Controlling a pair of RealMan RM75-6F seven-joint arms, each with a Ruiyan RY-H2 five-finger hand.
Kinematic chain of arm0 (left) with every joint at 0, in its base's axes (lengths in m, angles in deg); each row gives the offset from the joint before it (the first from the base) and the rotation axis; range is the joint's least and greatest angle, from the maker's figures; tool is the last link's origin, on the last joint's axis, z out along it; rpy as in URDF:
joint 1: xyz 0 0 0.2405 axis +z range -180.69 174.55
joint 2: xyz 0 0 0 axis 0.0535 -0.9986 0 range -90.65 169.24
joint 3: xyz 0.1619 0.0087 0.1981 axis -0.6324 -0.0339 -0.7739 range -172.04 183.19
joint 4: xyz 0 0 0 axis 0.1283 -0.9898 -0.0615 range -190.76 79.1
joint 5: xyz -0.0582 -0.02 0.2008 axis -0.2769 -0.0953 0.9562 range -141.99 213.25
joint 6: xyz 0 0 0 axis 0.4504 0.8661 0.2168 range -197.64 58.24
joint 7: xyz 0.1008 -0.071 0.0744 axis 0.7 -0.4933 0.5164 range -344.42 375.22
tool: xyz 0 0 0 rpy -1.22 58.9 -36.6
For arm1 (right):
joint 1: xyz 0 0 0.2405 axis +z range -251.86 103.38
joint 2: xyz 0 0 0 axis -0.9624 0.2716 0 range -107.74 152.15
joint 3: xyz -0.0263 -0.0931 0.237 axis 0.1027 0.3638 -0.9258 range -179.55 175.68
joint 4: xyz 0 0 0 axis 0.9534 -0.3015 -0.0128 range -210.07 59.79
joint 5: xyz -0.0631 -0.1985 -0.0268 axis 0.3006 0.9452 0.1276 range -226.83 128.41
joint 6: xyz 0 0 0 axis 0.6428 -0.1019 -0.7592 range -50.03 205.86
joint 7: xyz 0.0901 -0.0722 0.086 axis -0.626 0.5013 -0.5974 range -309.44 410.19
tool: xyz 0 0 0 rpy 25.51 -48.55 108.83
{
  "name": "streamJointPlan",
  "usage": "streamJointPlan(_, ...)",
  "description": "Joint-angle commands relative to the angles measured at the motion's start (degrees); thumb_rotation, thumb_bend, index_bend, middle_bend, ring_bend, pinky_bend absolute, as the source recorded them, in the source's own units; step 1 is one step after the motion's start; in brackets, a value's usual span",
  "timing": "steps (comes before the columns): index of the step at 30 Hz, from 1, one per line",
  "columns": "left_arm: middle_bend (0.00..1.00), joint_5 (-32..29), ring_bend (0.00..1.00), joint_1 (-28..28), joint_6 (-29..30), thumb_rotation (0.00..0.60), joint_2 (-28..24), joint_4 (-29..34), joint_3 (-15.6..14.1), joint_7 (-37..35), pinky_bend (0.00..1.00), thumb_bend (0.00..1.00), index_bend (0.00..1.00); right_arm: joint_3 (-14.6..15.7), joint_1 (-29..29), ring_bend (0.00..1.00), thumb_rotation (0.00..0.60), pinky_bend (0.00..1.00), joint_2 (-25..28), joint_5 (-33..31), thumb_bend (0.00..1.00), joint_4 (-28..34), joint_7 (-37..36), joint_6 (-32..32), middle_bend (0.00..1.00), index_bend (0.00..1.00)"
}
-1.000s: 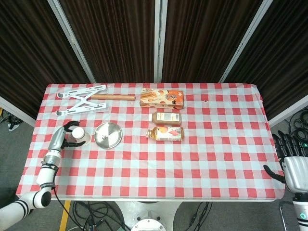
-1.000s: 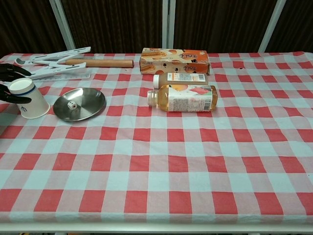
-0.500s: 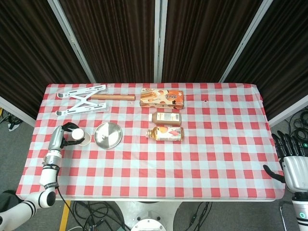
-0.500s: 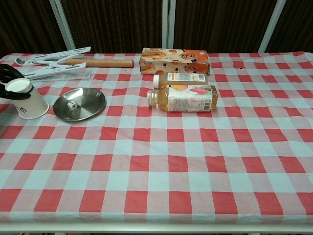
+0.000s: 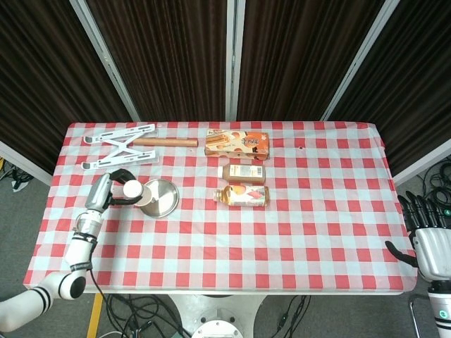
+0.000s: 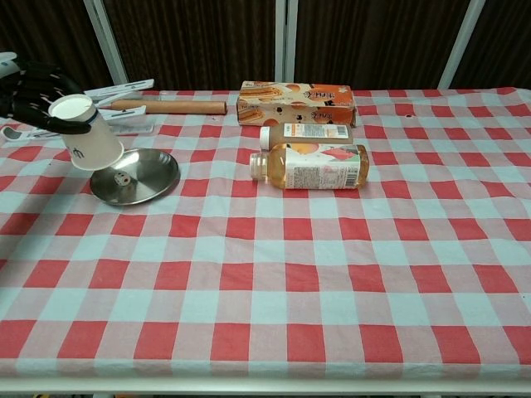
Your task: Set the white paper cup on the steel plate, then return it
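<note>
My left hand point(image 6: 35, 97) point(image 5: 113, 189) grips the white paper cup point(image 6: 85, 134) point(image 5: 135, 191) and holds it tilted in the air, just above the left edge of the round steel plate point(image 6: 137, 176) point(image 5: 161, 198). The plate lies flat on the checked cloth with a small die-like thing at its centre. My right hand point(image 5: 428, 229) hangs off the table's right edge with its fingers apart and nothing in it.
A juice bottle point(image 6: 309, 165) lies on its side mid-table with a smaller bottle point(image 6: 305, 131) behind it. An orange box point(image 6: 294, 101), a wooden rolling pin point(image 6: 170, 106) and a white folding stand point(image 6: 87, 101) line the back of the table.
My left hand has lifted the cup off the cloth and carried it right, up over the plate's left edge. The right hand has not moved.
</note>
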Motion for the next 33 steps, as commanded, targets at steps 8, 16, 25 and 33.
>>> streamJointPlan(8, 0.56, -2.8, 0.41, -5.7, -7.0, 0.600, 5.2, -6.0, 0.0, 5.5, 0.41, 0.23, 0.56, -0.1, 0.1, 0.00, 0.600, 0.00, 0.2, -0.6, 0.09, -0.6, -0.6, 0.4, 0.04, 0.00)
streamJointPlan(16, 0.56, -4.4, 0.41, -5.0, -7.3, 0.600, 6.9, -9.0, -0.4, 6.1, 0.41, 0.24, 0.56, 0.0, 0.3, 0.00, 0.600, 0.00, 0.0, -0.7, 0.09, -1.2, -1.3, 0.9, 0.04, 0.00)
streamJointPlan(25, 0.56, -1.6, 0.41, -5.6, -4.8, 0.600, 8.3, -6.8, -0.9, 4.2, 0.41, 0.24, 0.56, 0.1, 0.2, 0.00, 0.600, 0.00, 0.1, -0.6, 0.09, -1.0, -1.1, 0.7, 0.04, 0.00)
streamJointPlan(33, 0.56, -3.7, 0.41, -6.2, -6.4, 0.600, 9.6, -11.5, -0.1, 5.0, 0.41, 0.24, 0.56, 0.1, 0.0, 0.00, 0.600, 0.00, 0.2, -0.6, 0.09, -0.6, -0.9, 0.3, 0.04, 0.00)
